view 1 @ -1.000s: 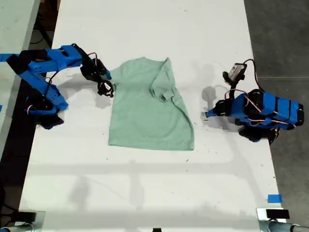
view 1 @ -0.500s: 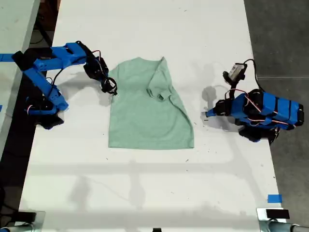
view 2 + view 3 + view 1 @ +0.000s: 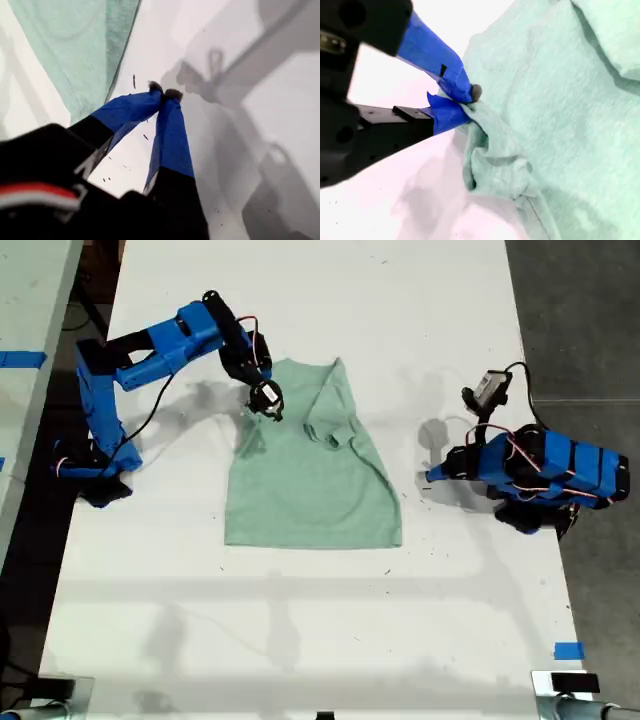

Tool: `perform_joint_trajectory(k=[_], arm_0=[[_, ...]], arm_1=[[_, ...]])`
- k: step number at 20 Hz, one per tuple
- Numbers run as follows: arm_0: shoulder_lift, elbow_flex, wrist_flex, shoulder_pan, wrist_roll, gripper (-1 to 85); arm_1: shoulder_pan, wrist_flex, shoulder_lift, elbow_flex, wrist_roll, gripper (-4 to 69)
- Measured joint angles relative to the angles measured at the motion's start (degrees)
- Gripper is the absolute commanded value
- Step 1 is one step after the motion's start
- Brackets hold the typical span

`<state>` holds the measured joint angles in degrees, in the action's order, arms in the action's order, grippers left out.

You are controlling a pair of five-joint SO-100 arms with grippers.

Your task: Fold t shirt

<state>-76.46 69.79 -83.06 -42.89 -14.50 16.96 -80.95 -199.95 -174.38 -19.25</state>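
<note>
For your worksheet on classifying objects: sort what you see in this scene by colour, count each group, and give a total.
Blue: 5 – first arm, second arm, three tape scraps
Mint green: 1 – t shirt
White: 1 – table
Total: 7

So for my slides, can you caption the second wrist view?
My second gripper pinches a bunched fold of the mint-green t shirt above the white table.

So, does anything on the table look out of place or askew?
Only the pale mint-green cloth t-shirt: one sleeve lies folded over its middle, and my second gripper pinches the other sleeve into a bunch. Nothing is spilled.
</note>
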Motion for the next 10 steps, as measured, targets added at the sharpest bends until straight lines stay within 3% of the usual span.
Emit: perform_joint_trajectory(k=[4, 10], arm_0=[[0.0, -4.8, 0.1, 2.2, 1.0, -0.1], [5.3, -9.2, 6.8, 7.7, 1.0, -0.1]], arm_1=[[0.0, 0.0, 0.0, 0.0, 0.0, 1.4], [0.0, 0.0, 0.0, 0.0, -0.4, 1.4]])
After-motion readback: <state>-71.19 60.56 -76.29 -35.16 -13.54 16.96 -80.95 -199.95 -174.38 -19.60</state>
